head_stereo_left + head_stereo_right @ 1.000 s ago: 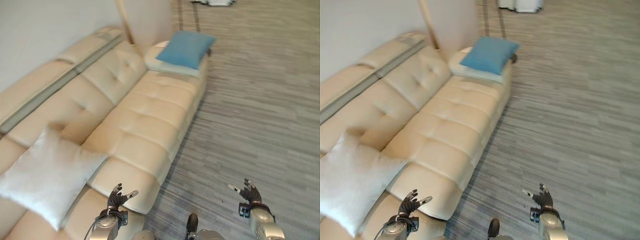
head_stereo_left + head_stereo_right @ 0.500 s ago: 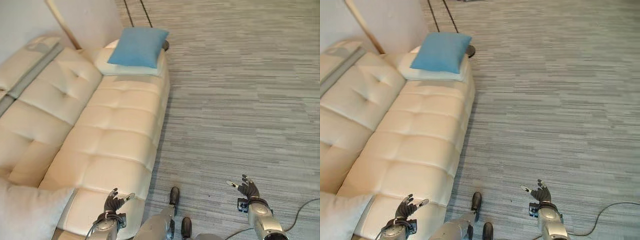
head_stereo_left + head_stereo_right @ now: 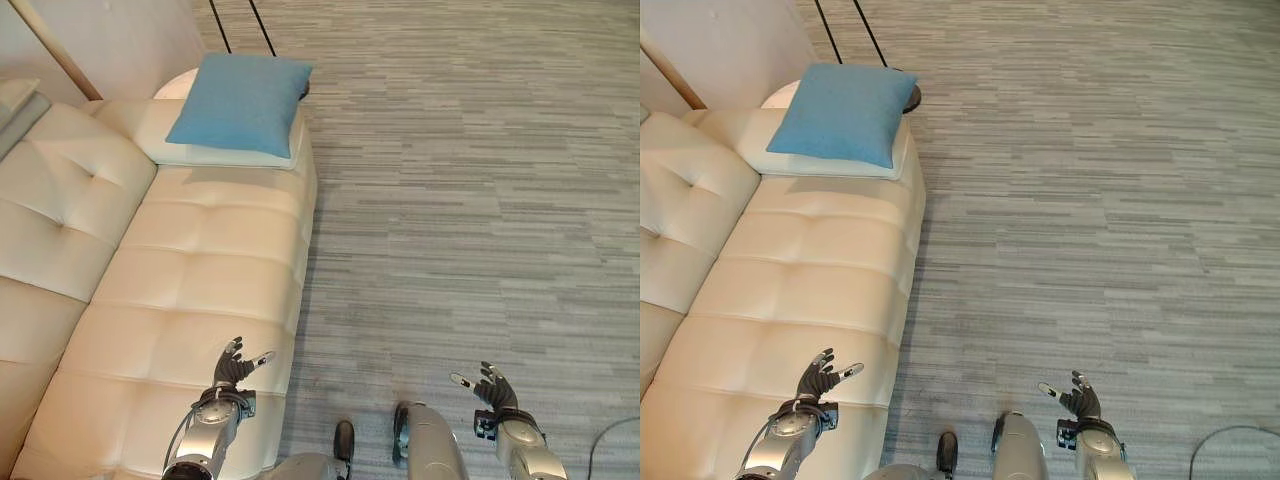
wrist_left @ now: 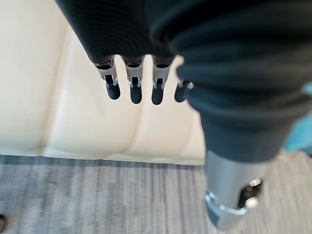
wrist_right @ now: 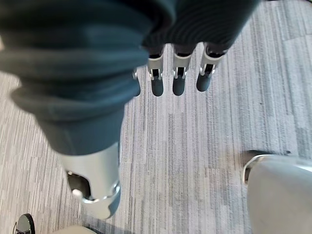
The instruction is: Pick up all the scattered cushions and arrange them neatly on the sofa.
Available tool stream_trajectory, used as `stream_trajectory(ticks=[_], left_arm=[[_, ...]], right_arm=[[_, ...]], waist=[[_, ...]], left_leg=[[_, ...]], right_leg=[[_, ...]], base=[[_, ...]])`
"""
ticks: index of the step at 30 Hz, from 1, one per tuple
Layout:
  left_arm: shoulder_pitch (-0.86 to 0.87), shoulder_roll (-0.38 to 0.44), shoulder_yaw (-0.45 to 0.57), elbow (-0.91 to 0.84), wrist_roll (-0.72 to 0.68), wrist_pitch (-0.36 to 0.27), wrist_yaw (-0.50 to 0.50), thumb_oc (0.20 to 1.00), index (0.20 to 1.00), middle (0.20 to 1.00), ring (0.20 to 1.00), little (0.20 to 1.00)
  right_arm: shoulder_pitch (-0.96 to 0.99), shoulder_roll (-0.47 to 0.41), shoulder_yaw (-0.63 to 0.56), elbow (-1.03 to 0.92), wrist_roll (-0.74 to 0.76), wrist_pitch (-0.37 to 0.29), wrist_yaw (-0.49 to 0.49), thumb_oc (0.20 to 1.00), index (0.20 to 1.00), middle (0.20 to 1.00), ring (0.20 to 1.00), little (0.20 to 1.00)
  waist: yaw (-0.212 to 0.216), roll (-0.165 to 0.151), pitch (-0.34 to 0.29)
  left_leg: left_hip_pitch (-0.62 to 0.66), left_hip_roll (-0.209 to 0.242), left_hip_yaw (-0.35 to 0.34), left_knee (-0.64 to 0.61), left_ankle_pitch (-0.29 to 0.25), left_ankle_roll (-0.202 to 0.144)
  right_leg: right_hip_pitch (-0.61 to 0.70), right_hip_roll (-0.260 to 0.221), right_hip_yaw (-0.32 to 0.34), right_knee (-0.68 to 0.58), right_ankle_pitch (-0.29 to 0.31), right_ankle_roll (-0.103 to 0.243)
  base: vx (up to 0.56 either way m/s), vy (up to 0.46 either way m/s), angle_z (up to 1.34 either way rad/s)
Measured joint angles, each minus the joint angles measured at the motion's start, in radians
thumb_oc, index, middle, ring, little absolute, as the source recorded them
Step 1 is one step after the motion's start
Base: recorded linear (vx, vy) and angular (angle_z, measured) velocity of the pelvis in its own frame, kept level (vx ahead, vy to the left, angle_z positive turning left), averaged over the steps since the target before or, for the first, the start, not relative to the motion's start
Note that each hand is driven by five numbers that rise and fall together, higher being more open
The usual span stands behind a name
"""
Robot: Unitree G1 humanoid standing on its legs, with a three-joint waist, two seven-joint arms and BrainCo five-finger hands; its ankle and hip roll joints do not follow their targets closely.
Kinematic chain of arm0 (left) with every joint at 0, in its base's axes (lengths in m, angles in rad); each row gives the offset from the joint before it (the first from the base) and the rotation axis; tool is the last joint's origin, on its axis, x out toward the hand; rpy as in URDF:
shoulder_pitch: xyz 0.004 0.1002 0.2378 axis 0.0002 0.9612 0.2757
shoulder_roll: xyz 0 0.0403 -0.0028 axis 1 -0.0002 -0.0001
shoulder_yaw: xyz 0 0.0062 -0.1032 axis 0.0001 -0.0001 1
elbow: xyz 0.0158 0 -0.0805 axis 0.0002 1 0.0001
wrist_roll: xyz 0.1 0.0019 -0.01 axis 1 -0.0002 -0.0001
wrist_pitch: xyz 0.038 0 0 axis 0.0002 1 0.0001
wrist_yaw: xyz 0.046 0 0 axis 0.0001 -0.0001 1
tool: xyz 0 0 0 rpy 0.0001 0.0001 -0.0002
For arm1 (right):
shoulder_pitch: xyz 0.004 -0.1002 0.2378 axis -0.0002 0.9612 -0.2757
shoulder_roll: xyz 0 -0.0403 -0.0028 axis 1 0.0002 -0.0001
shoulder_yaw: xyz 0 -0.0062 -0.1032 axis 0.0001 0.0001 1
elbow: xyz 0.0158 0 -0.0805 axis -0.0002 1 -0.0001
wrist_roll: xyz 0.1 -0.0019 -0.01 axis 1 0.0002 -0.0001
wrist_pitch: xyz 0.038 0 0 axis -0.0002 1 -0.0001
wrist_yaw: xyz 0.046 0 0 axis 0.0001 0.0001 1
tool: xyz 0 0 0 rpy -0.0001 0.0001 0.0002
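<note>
A blue cushion lies flat on the far armrest end of the cream leather sofa, also seen in the right eye view. My left hand hovers open over the sofa's near front corner, holding nothing; its straight fingers show above the seat edge. My right hand hangs open over the grey carpet to the right, and its fingers are empty too.
Striped grey carpet spreads wide to the right of the sofa. A floor lamp's round dark base and thin poles stand just beyond the sofa's far end. A pale wall with a wooden strip runs behind the sofa.
The camera has swung right: the white cushion on the near seat has slid out of view, and the blue cushion now sits nearer. Both hands stay open and low.
</note>
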Motion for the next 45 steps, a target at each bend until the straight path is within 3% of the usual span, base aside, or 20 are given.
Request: stream_trajectory(ticks=[1,2,6,9,12,14,17,19,22,25,30,32,35,36,37,38,39,41,43,45], left_arm=[[-0.006,0.005,-0.004,-0.002,0.002,0.002,-0.002,1.0,1.0,1.0,1.0,1.0],[0.008,-0.002,0.016,-0.003,0.003,0.005,-0.004,1.0,1.0,1.0,1.0,1.0],[0.057,-0.041,0.009,-0.004,0.004,0.008,-0.023,1.0,1.0,1.0,1.0,1.0],[0.078,-0.048,0.009,-0.004,0.004,0.008,-0.032,1.0,1.0,1.0,1.0,1.0],[0.084,-0.051,0.003,-0.01,0.003,0.006,-0.042,1.0,1.0,1.0,1.0,1.0],[0.077,-0.051,-0.012,-0.011,0.002,0.006,-0.042,1.0,1.0,1.0,1.0,1.0],[0.078,-0.048,-0.011,-0.014,0.001,0.008,-0.042,1.0,1.0,1.0,1.0,1.0],[0.072,-0.038,-0.01,-0.021,0.001,0.008,-0.041,1.0,1.0,1.0,1.0,1.0],[0.08,-0.029,-0.012,-0.009,0.002,0.01,-0.041,1.0,1.0,1.0,1.0,1.0],[0.08,-0.023,-0.012,0.011,0.003,0.011,-0.04,1.0,1.0,1.0,1.0,1.0],[0.116,-0.023,0.0,0.023,0.002,0.024,-0.041,1.0,1.0,1.0,1.0,1.0],[0.129,-0.025,-0.001,0.024,0.002,0.026,-0.04,1.0,1.0,1.0,1.0,1.0],[0.117,-0.026,-0.008,0.028,0.002,0.03,-0.041,1.0,1.0,1.0,1.0,1.0],[0.121,-0.029,-0.01,0.028,0.002,0.031,-0.04,1.0,1.0,1.0,1.0,1.0],[0.117,-0.021,-0.023,0.025,0.004,0.031,-0.042,1.0,1.0,1.0,1.0,1.0],[0.113,-0.012,-0.032,0.026,0.004,0.031,-0.043,1.0,1.0,1.0,1.0,1.0],[0.11,0.019,-0.056,0.003,0.015,0.03,-0.041,1.0,1.0,1.0,1.0,1.0],[0.088,0.042,-0.1,-0.013,0.058,0.039,-0.047,1.0,1.0,1.0,1.0,1.0],[0.057,0.032,-0.102,-0.016,0.086,0.039,-0.048,1.0,1.0,1.0,1.0,1.0],[0.005,0.032,-0.125,-0.021,0.092,0.037,-0.051,1.0,1.0,1.0,1.0,1.0]], right_arm=[[0.007,0.003,-0.001,0.0,0.0,0.0,-0.003,1.0,1.0,1.0,1.0,1.0],[0.028,0.021,-0.044,0.0,0.0,0.001,-0.008,1.0,1.0,1.0,1.0,1.0],[0.04,0.018,-0.069,0.038,-0.001,0.004,-0.009,1.0,1.0,1.0,1.0,1.0],[0.025,-0.001,-0.065,0.041,0.0,-0.002,-0.008,1.0,1.0,1.0,1.0,1.0],[0.022,-0.012,-0.06,0.037,0.001,-0.004,-0.006,1.0,1.0,1.0,1.0,1.0],[0.017,-0.026,-0.047,0.037,0.001,-0.005,-0.005,1.0,1.0,1.0,1.0,1.0],[0.011,-0.025,-0.023,0.037,0.001,-0.001,0.0,1.0,1.0,1.0,1.0,1.0],[0.011,-0.026,-0.022,0.037,0.001,0.002,0.001,1.0,1.0,1.0,1.0,1.0],[0.018,-0.028,0.01,0.048,0.0,0.003,0.0,1.0,1.0,1.0,1.0,1.0],[0.031,-0.019,0.01,0.079,-0.001,0.005,0.002,1.0,1.0,1.0,1.0,1.0],[0.0,-0.016,0.01,0.075,-0.005,0.009,0.005,1.0,1.0,1.0,1.0,1.0],[-0.006,-0.015,0.009,0.074,-0.022,0.011,0.007,1.0,1.0,1.0,1.0,1.0],[0.003,-0.012,0.014,0.077,-0.023,0.025,0.01,1.0,1.0,1.0,1.0,1.0],[0.009,-0.015,0.017,0.076,-0.023,0.027,0.011,1.0,1.0,1.0,1.0,1.0],[0.024,-0.014,0.034,0.062,-0.023,0.023,0.011,1.0,1.0,1.0,1.0,1.0],[0.023,-0.016,0.054,0.054,-0.023,0.024,0.015,1.0,1.0,1.0,1.0,1.0],[0.038,-0.006,0.069,0.031,-0.023,0.023,0.021,1.0,1.0,1.0,1.0,1.0],[0.041,-0.007,0.068,0.02,-0.026,0.025,0.025,1.0,1.0,1.0,1.0,1.0],[0.038,-0.007,0.061,0.012,-0.034,0.025,0.025,1.0,1.0,1.0,1.0,1.0],[0.03,-0.001,0.06,0.005,-0.039,0.025,0.031,1.0,1.0,1.0,1.0,1.0]], waist=[[-0.008,-0.02,0.008],[0.016,-0.043,-0.012],[-0.005,0.0,-0.049],[0.002,-0.009,-0.098],[0.023,-0.007,-0.108],[0.02,0.001,-0.109],[0.031,-0.009,-0.103],[0.034,-0.035,-0.088],[0.03,-0.05,-0.078],[0.031,-0.071,-0.073],[0.046,-0.064,-0.07],[0.045,-0.058,-0.076],[0.038,-0.055,-0.09],[0.038,-0.034,-0.091],[0.035,0.007,-0.114],[0.038,0.003,-0.114],[0.032,-0.027,-0.123],[0.0,-0.06,-0.126],[-0.004,-0.051,-0.117],[-0.011,0.002,-0.075]], left_leg=[[0.023,0.003,0.006,0.001,-0.023,-0.029],[0.043,0.021,0.013,0.002,-0.081,-0.043],[0.142,0.127,-0.014,0.079,-0.186,-0.118],[0.088,0.134,-0.019,0.294,-0.173,-0.156],[-0.089,0.107,-0.024,0.681,-0.157,-0.232],[-0.183,0.098,-0.023,0.811,-0.15,-0.244],[-0.259,0.077,0.043,0.661,-0.163,-0.213],[-0.255,0.068,0.073,0.351,-0.134,-0.176],[-0.245,0.05,0.049,-0.022,0.021,-0.177],[-0.327,0.038,0.045,-0.031,0.116,-0.19],[-0.353,0.012,0.127,-0.025,0.143,-0.16],[-0.342,-0.009,0.122,-0.027,0.159,-0.103],[-0.296,-0.054,0.182,0.03,0.105,-0.008],[-0.282,-0.03,0.182,0.037,0.088,0.025],[-0.256,0.003,0.175,0.037,0.117,0.07],[-0.247,0.018,0.167,0.043,0.129,0.073],[-0.221,-0.017,0.173,0.037,0.101,0.092],[-0.162,-0.083,0.139,0.02,0.081,0.122],[-0.145,-0.094,0.122,0.018,0.089,0.11],[-0.095,-0.071,0.086,0.017,0.064,0.108]], right_leg=[[-0.008,0.002,-0.005,-0.022,0.053,-0.004],[0.059,0.042,-0.005,-0.245,0.098,0.033],[0.118,0.112,-0.065,-0.111,0.165,-0.046],[0.189,0.141,-0.064,-0.14,0.178,-0.163],[0.29,0.164,-0.045,-0.218,0.188,-0.206],[0.304,0.175,-0.049,-0.228,0.196,-0.225],[0.363,0.178,-0.021,-0.255,0.186,-0.238],[0.38,0.176,0.0,-0.278,0.18,-0.241],[0.421,0.176,-0.007,-0.278,0.117,-0.136],[0.458,0.195,-0.033,-0.272,0.077,-0.1],[0.499,0.218,0.011,-0.276,0.042,-0.096],[0.514,0.219,0.025,-0.276,0.048,-0.111],[0.541,0.208,0.024,-0.217,-0.015,-0.059],[0.524,0.222,0.021,-0.138,-0.039,-0.062],[0.433,0.243,-0.001,0.092,-0.074,-0.054],[0.366,0.216,-0.023,0.262,-0.097,-0.053],[0.246,0.115,-0.056,0.537,-0.112,-0.066],[0.168,-0.045,-0.05,0.693,-0.134,-0.048],[0.122,-0.079,0.007,0.696,-0.136,-0.046],[0.05,-0.08,0.022,0.565,-0.143,-0.054]], base=[[0.87,-0.348,0.08],[0.74,-0.282,0.13],[0.62,-0.276,0.28],[0.38,-0.255,-0.04],[0.34,-0.245,-0.06],[0.25,-0.16,-0.16],[0.28,-0.077,-0.2],[0.27,-0.01,-0.21],[0.36,0.011,0.01],[0.41,0.078,0.25],[0.55,0.183,-0.19],[0.59,0.274,-0.28],[0.48,0.27,-0.13],[0.32,0.256,-0.21],[0.33,0.272,-0.22],[0.35,0.266,-0.25],[0.27,0.183,-0.04],[0.29,0.144,0.36],[0.4,0.126,0.48],[0.39,0.005,0.42]])
